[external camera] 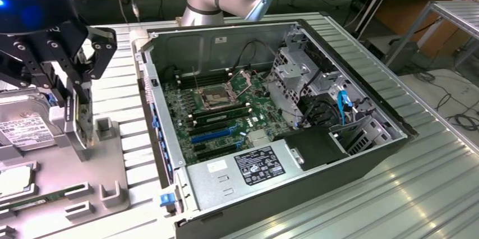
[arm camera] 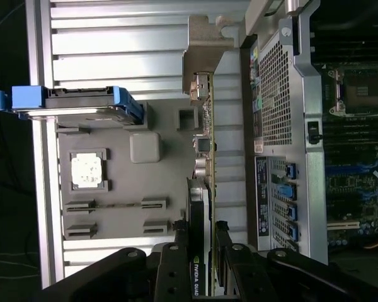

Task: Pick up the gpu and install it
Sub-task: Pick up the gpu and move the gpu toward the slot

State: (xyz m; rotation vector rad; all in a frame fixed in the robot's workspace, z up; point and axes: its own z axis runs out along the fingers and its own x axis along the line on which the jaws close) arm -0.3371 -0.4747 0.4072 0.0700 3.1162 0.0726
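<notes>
Claw (arm camera: 200, 228) pinches gpu (arm camera: 200, 201) edge-on at tray (arm camera: 120, 176); keep it vertical, grip firm; PC case (external camera: 284, 200) at 3 o'clock, ext. view.

You saw the gripper (external camera: 69, 88) cut off at the upper left corner of the exterior view, and the hard drive (external camera: 22, 129) ran past that view's left edge. In the wrist view the fingers (arm camera: 223, 251) hid the sides of the gpu (arm camera: 199, 201), and its lettering (arm camera: 197, 277) ran out of frame.
</notes>
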